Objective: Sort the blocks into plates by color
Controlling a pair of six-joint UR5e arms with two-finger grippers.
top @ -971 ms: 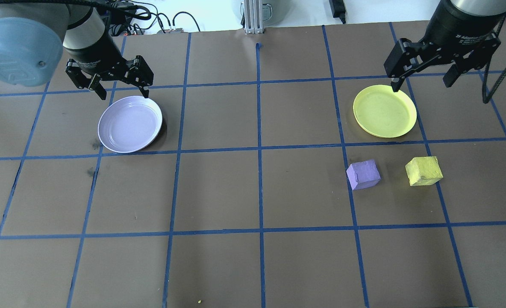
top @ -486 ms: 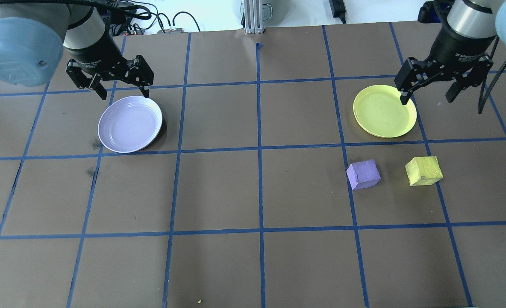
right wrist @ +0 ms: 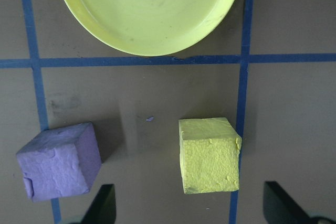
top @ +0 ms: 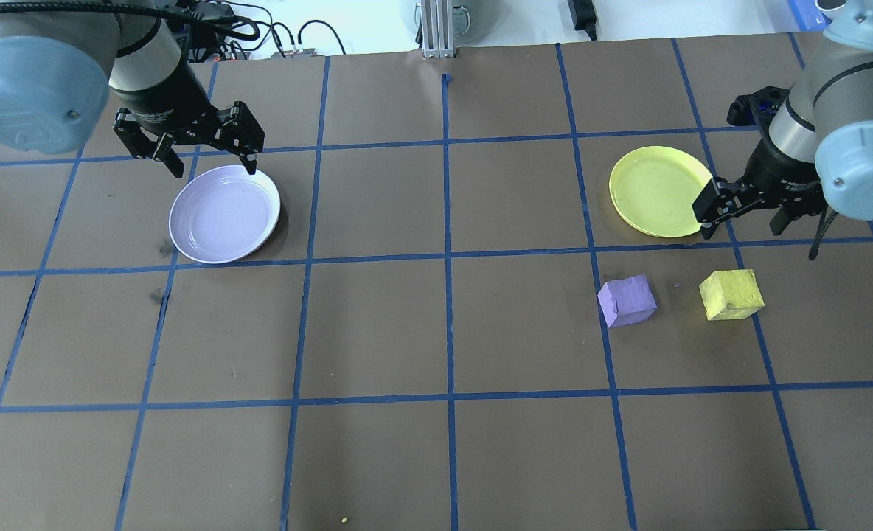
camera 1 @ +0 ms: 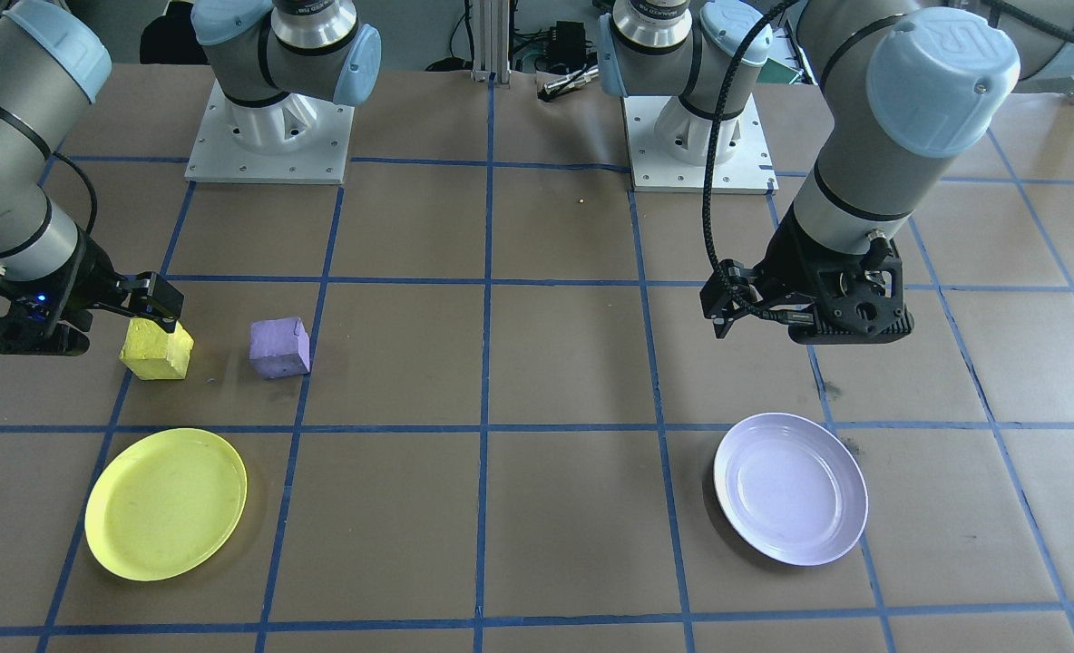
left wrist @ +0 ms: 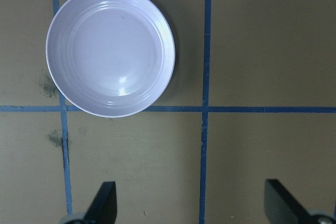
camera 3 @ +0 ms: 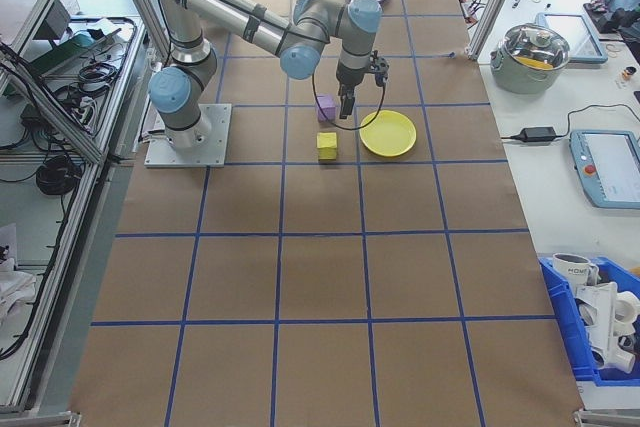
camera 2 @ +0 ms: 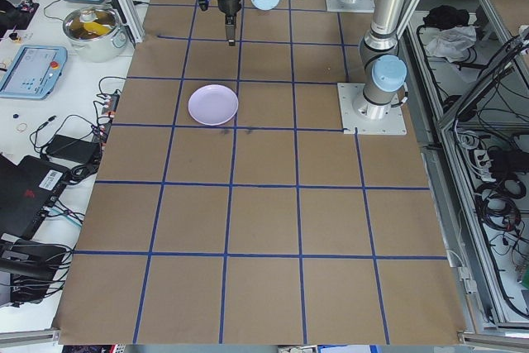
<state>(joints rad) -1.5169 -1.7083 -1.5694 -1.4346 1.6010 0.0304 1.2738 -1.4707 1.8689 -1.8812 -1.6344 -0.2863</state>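
Here the yellow block [top: 731, 294] and the purple block [top: 627, 300] sit on the brown table [top: 436, 332], near each other but apart, each on the paper and in neither plate. The yellow plate [top: 661, 190] lies just beyond them in the overhead view, holding nothing. The lavender plate [top: 224, 214] lies well apart on the robot's left side, also holding nothing.

The right gripper [top: 742, 210] hangs between the yellow plate and the yellow block, its fingers spread wide with nothing between them; in its wrist view both fingertips [right wrist: 102, 203] show at the bottom edge with the yellow block [right wrist: 209, 155] lying between them further ahead. The left gripper [top: 211, 164] hovers by the near rim of the lavender plate, its fingers likewise spread wide and gripping nothing. Blue tape lines [top: 447, 254] divide the table into squares.
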